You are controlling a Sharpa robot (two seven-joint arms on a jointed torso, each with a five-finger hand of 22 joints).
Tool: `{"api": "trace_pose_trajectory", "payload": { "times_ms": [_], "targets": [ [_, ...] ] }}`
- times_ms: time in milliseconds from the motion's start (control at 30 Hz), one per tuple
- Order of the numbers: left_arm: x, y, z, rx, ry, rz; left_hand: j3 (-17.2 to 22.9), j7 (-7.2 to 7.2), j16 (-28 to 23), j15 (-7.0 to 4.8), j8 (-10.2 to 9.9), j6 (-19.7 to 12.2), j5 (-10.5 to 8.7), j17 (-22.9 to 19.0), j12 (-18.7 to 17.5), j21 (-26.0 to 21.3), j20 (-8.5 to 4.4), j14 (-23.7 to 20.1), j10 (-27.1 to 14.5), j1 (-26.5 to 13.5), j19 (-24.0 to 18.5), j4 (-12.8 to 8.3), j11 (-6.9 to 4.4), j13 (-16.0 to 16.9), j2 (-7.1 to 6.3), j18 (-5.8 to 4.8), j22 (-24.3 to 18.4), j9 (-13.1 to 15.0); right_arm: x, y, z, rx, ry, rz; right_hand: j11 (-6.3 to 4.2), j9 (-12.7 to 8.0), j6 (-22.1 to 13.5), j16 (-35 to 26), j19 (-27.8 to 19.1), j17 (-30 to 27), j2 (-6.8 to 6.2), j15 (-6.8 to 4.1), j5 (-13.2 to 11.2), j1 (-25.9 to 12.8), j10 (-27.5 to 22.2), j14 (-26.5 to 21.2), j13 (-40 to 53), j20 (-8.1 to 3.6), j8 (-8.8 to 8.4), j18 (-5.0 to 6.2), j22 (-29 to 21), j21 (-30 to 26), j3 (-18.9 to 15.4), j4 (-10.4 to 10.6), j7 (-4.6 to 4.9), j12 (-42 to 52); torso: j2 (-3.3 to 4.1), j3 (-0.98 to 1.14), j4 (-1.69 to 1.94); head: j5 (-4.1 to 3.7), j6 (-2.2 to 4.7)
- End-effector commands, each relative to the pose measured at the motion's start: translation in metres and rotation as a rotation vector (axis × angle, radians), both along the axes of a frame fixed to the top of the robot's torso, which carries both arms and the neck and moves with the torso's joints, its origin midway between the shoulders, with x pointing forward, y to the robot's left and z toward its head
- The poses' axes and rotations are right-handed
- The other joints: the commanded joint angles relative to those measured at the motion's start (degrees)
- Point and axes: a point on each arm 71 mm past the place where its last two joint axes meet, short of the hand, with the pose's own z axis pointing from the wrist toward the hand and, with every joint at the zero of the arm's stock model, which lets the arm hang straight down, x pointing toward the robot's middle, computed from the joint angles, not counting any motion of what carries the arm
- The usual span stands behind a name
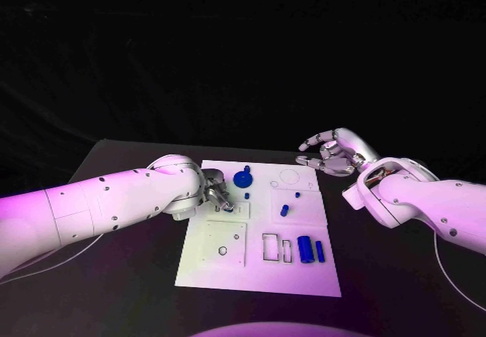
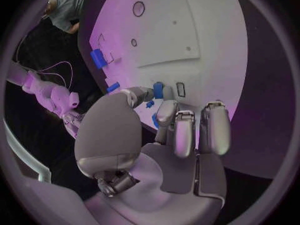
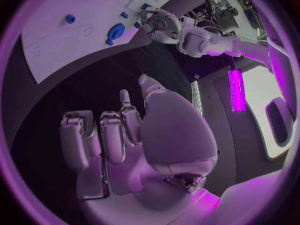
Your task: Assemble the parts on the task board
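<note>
Over black table, left hand (image 1: 215, 197) pinches blue part (image 2: 158, 90); right hand (image 1: 329, 153) hovers empty, fingers spread.

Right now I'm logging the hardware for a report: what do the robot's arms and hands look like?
Both arms are smooth white shells with rounded joints and small dark screw dots. A thin cable trails under the left arm; the right arm shows an opening with wiring near its wrist. The left hand and right hand are silver metal, with jointed fingers and rounded pads.

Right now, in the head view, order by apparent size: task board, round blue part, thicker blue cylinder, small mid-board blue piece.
1. Task board
2. round blue part and thicker blue cylinder: too alike to rank
3. small blue piece
</note>
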Motion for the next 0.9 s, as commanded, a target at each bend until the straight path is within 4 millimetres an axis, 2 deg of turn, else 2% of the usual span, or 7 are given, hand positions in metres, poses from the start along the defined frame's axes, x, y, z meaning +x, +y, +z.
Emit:
{"api": "trace_pose_trajectory", "payload": {
  "times_ms": [33, 633, 800, 900],
  "targets": [
    [-0.0019, -0.0001, -0.0030, 0.017, 0.016, -0.009, 12.32, -0.25, 0.26, -0.37, 0.32, 0.38, 0.41, 14.80, 0.38, 0.24, -0.20, 6.10, 0.42, 0.03, 0.34, -12.54, -0.05, 0.13, 0.67, -0.90, 0.00, 0.08, -0.0005, 0.0012, 0.0000, -0.003, -0.005, 0.012, -0.37, 0.08, 0.49, -0.28, 3.49, 7.99, 0.31, -0.25, 0.20, -0.26, -0.09, 4.30, 4.10, 0.05, 0.18, 0.68, 12.36, -0.33, -0.01, 0.27, 0.06, -0.02, 0.05, -0.01, -0.03, 0.01, 0.05],
    [-0.0021, -0.0061, -0.0050, 0.013, 0.056, -0.021, 12.07, -0.73, 0.40, -0.62, 1.10, 0.67, 0.02, 15.06, 1.28, 0.27, -0.39, 6.17, 1.43, -1.60, 0.42, -11.97, -0.41, 1.33, 1.68, -0.93, 0.18, 1.30, -0.0003, 0.0011, -0.0002, -0.004, -0.004, 0.011, -0.39, 0.08, 0.51, -0.30, 3.44, 7.94, 0.29, -0.26, 0.24, -0.36, -0.14, 4.29, 4.02, 0.04, 0.20, 0.70, 12.31, -0.40, -0.02, 0.40, 0.05, -0.09, 0.03, 0.06, 0.01, -0.07, -0.16],
    [-0.0012, -0.0073, -0.0055, 0.015, 0.062, -0.023, 11.17, -1.12, 0.40, -0.88, 1.52, 0.89, -0.13, 15.06, 2.07, 0.41, -0.61, 6.17, 2.19, -2.58, 0.68, -11.58, -0.72, 2.29, 2.27, -1.02, 0.59, 2.04, -0.0002, 0.0010, -0.0002, -0.004, -0.005, 0.011, -0.40, 0.08, 0.50, -0.30, 3.49, 7.95, 0.26, -0.27, 0.25, -0.39, -0.11, 4.29, 4.06, 0.03, 0.20, 0.68, 12.36, -0.35, -0.03, 0.46, 0.04, -0.05, -0.02, 0.05, -0.02, -0.04, -0.24],
    [-0.0005, -0.0079, -0.0057, 0.016, 0.062, -0.022, 10.41, -1.45, 0.40, -1.07, 1.82, 1.26, -0.36, 15.06, 2.39, 0.47, -0.79, 6.17, 2.60, -3.33, 0.83, -10.99, -0.98, 2.71, 3.10, -1.06, 0.81, 2.54, -0.0002, 0.0009, -0.0002, -0.004, -0.005, 0.010, -0.40, 0.08, 0.50, -0.30, 3.49, 7.95, 0.26, -0.27, 0.25, -0.39, -0.11, 4.29, 4.06, 0.03, 0.20, 0.68, 12.36, -0.35, -0.03, 0.46, 0.04, -0.05, -0.01, 0.03, -0.01, -0.07, -0.19]
  ]
}}
